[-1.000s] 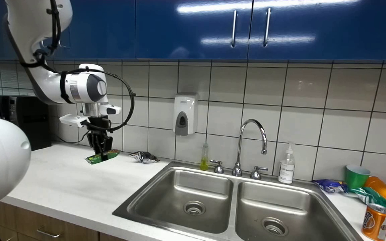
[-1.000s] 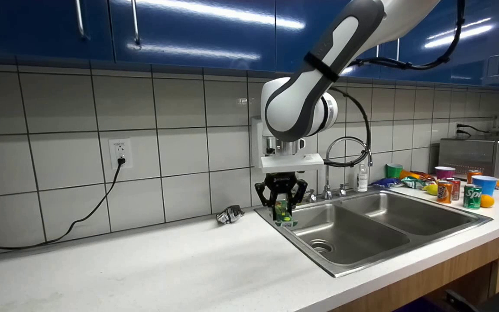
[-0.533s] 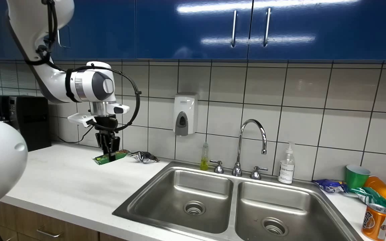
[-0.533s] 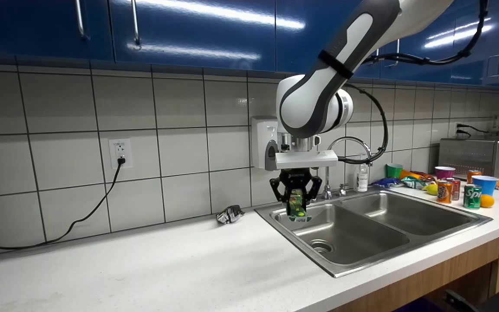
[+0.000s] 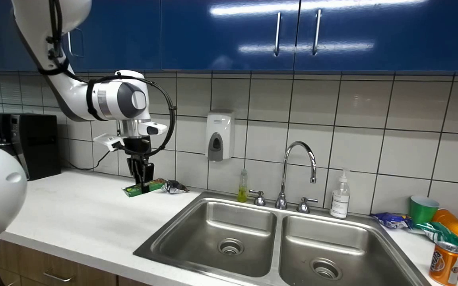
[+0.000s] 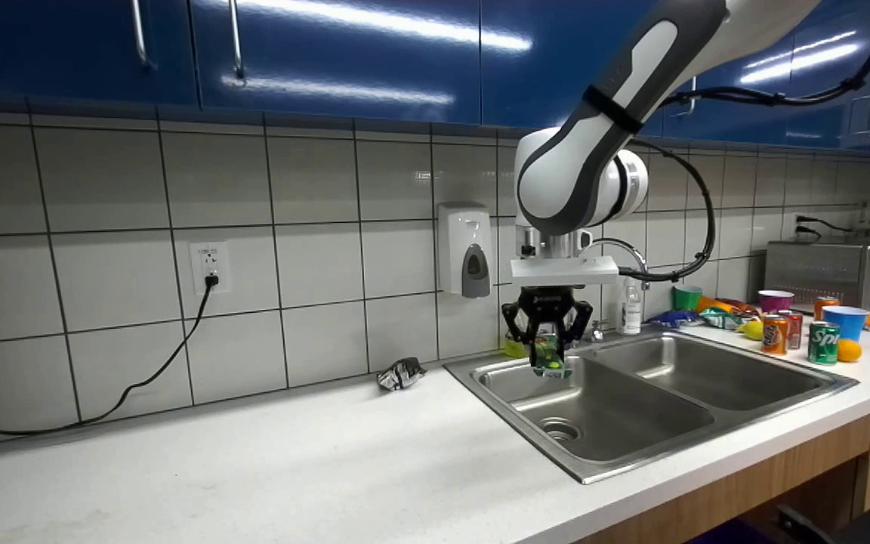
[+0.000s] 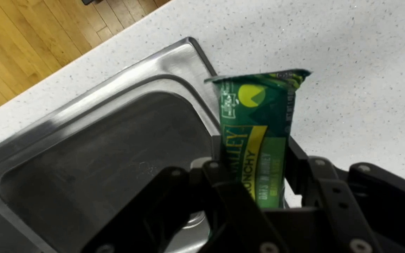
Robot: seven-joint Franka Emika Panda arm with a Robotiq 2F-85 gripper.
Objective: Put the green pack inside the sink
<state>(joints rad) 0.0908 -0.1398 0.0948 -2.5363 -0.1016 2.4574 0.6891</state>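
Jaws: gripping the green pack (image 7: 255,137) by its sides
Green pack: held aloft, overlapping the rim of the sink (image 7: 178,63) in the wrist view
Silver packet (image 6: 401,374): on the white countertop (image 6: 254,461), near the sink

Sink (image 5: 277,242) — smooth, shiny metal. Green pack (image 7: 255,137) — plastic-looking film. Cabinets (image 5: 229,33) glossy; floorboards (image 7: 30,45) wood.

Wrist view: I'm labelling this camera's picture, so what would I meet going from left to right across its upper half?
Wood-plank floor, a strip of speckled countertop, the near corner of the stainless steel sink, the green Oats 'n Honey pack, more speckled countertop.
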